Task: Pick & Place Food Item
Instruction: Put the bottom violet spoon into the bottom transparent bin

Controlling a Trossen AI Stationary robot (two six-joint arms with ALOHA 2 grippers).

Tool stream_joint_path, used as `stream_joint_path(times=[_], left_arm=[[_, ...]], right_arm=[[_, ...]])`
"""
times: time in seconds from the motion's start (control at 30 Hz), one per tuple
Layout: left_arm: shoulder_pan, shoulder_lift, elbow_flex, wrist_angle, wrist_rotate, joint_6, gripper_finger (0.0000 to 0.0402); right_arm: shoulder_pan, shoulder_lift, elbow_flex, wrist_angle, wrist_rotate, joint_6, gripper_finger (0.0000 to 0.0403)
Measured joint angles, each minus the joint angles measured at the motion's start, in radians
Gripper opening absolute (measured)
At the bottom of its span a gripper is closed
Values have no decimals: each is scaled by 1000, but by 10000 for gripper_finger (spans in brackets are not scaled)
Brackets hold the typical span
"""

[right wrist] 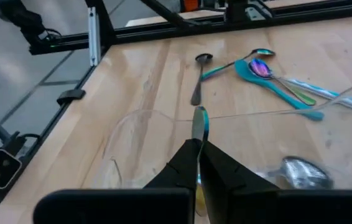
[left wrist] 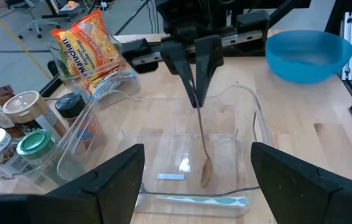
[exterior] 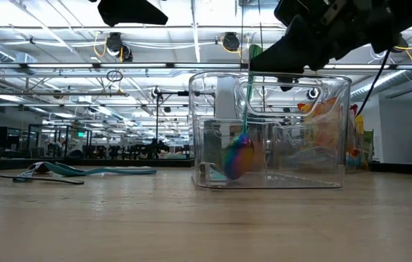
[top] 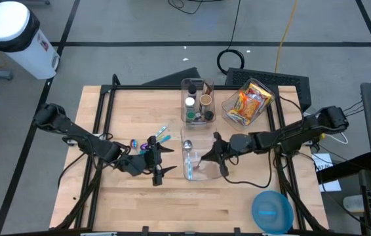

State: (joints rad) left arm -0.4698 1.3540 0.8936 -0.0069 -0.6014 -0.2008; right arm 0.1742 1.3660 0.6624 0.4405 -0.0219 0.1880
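Clear plastic bin [top: 196,164] sits at table centre; the right gripper [top: 213,154] hangs over it, fingers pinched on the handle of an iridescent spoon [left wrist: 203,149]. Spoon hangs near vertical, bowl down inside the bin; in the low view the rainbow bowl [exterior: 239,156] is just above the bin floor, possibly touching, though the plastic wall blurs this. A second, silver spoon [right wrist: 300,169] already lies in the bin.

The task sentence says food item, but what is held is cutlery. The noodle packet [top: 248,103] stands in its own clear container behind, untouched.

Left gripper [top: 156,159] waits just beside the bin on its left, fingers spread wide, holding nothing. More loose spoons [right wrist: 269,74] lie on the wood near it.

Step in hand, as I judge it: release the spoon into the bin.

Notes for doing it well:
- Lower until the bowl rests on the floor before opening, so the spoon does not bounce or tip over the rim.
- Tilt the handle toward the long axis of the bin, so it falls inside.
- Open slowly and lift straight up, clear of the near wall.
- Keep the left arm parked; it is close to the bin.
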Motion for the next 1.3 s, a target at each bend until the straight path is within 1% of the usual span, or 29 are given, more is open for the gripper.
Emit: stream_joint_path(times=[0.07, 0.17, 0.23, 0.3, 0.4, 0.7, 0.83, 0.93, 1.07, 1.3], left_arm=[[0, 0, 0, -4, 0, -1, 296], [0, 0, 0, -5, 0, -13, 296], [0, 0, 0, -5, 0, -17, 296], [0, 0, 0, -5, 1, -18, 296], [0, 0, 0, -4, 1, -18, 296], [0, 0, 0, -7, 2, -19, 296], [0, 0, 0, -10, 2, -19, 296], [0, 0, 0, -11, 2, -22, 296], [0, 0, 0, -11, 2, -23, 296], [0, 0, 0, -11, 1, -23, 296]], right_arm=[[11, -21, 0, -26, 54, -20, 0], [30, -26, 0, -48, 199, -78, 0], [38, -24, -2, -59, 268, -128, 0], [39, -5, 0, -49, 310, -175, 0], [39, 17, 0, -54, 336, -216, 0], [22, 83, 2, -23, 328, -236, 7], [21, 91, -1, -29, 279, -228, 15], [22, 90, -1, -35, 255, -174, 26], [22, 90, -1, -34, 244, -133, 52], [17, 90, -1, -26, 95, -10, 122]])
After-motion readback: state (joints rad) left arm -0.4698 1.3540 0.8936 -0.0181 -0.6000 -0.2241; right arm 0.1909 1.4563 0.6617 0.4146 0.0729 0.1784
